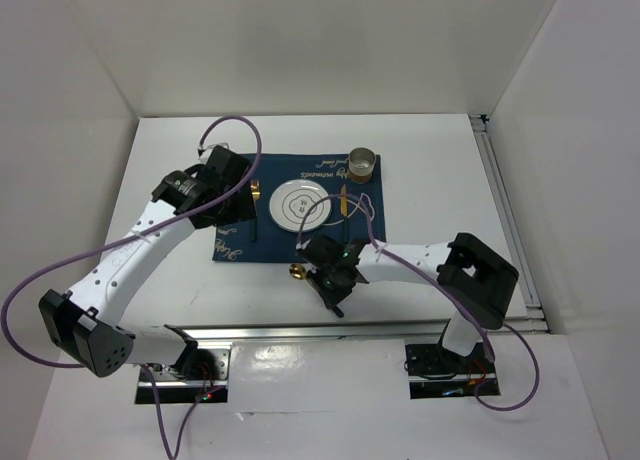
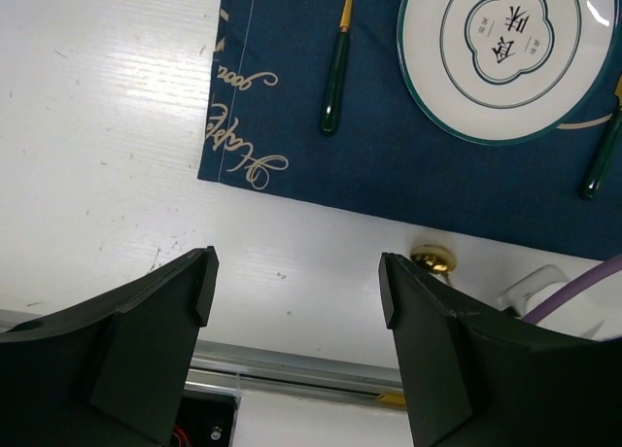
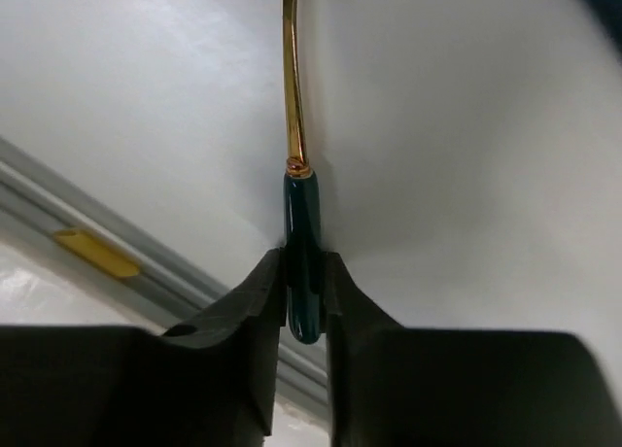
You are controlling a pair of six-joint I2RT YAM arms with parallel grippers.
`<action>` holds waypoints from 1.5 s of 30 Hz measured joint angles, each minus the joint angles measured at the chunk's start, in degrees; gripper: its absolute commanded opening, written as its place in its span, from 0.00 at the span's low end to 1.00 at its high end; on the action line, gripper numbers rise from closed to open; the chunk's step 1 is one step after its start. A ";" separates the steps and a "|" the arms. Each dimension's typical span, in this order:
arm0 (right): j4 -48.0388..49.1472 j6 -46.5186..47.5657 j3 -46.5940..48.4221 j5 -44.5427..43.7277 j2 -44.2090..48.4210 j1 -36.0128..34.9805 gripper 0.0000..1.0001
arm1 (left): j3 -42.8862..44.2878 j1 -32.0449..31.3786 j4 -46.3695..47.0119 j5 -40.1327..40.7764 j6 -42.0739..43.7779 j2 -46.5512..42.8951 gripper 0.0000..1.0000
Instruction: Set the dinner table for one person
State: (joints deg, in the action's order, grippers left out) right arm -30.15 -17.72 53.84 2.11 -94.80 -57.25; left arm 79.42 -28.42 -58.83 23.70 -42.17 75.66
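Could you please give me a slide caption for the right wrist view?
The right gripper clamps a green-handled gold utensil over the white dinner table.

The top camera looked down from high above the navy blue cloth placemat point(image 1: 262, 242). The left wrist camera hung nearer, facing the placemat's near left corner; both views shared that corner and the round white plate point(image 1: 301, 202). The right wrist camera sat closest, off the placemat's near edge, facing a green-handled gold utensil point(image 3: 301, 253), plain white tabletop point(image 3: 466, 126) and grey metal rail point(image 3: 175, 282).

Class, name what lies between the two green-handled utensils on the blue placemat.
The white plate lies between them; the left wrist view shows it plainly.
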 measured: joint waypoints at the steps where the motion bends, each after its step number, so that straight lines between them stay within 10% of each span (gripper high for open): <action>1: -0.20 0.44 0.42 0.24 -0.26 -0.83 0.14 | 0.07 0.00 0.02 0.00 0.00 0.00 0.85; 2: -0.59 0.85 0.92 0.42 -0.46 -1.90 0.01 | 0.22 -0.02 -0.04 -0.02 0.00 0.02 0.85; 11: -9.16 -0.72 5.97 -4.81 5.16 -5.07 0.00 | 4.46 0.00 0.20 -0.63 0.02 0.76 0.86; 19: -8.76 -8.94 9.18 -9.09 11.54 14.71 0.00 | 6.60 -0.02 1.27 -2.56 0.20 0.87 0.86; 34: -2.75 -11.47 17.84 -5.99 -11.23 33.22 0.00 | 7.28 -0.02 2.08 -4.50 1.90 2.54 0.86; 45: -0.98 -11.69 19.45 -4.46 -14.19 33.22 0.66 | 6.08 0.00 2.32 -4.55 1.86 2.54 0.86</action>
State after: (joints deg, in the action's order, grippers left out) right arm -31.14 -29.41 73.30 -2.35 -108.99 -24.03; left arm 85.49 -28.42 -56.51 19.16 -40.32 78.19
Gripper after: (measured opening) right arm 0.564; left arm 0.862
